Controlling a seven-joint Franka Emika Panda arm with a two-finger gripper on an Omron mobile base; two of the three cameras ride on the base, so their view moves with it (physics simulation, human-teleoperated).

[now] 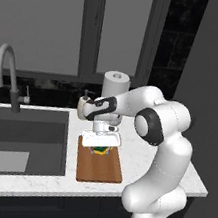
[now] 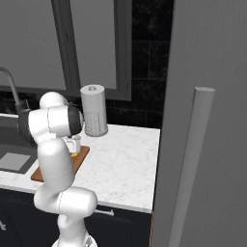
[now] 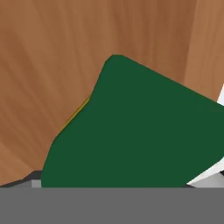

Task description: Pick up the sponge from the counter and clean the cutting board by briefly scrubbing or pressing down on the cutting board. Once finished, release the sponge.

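From the left base view I see the arm folded forward over the counter (image 1: 180, 177), with the gripper (image 1: 100, 149) pointing straight down at the far end of the cutting board (image 1: 101, 167); the sponge (image 1: 100, 149) sits directly beneath the white hand, a sliver of green and yellow showing under it, resting on the board's surface. In the hand view the sponge's dark green top (image 3: 140, 131) lies very close to the camera, turned at an angle over the wood grain of the board (image 3: 52, 57), with a thin yellow edge showing along one side; I cannot make out the fingertips clearly there, so I cannot tell how wide the jaws stand or whether they grip the sponge. The board lies lengthwise on the counter just right of the dark sink basin (image 1: 22, 139); a pale grey rectangle (image 1: 8, 161) lies flat in the basin; the faucet (image 1: 7, 75) rises behind it. A paper towel roll (image 1: 116, 84) stands upright on the counter behind the arm; in the right base view the roll (image 2: 93, 110) stands close behind the far end of the board (image 2: 79, 159).
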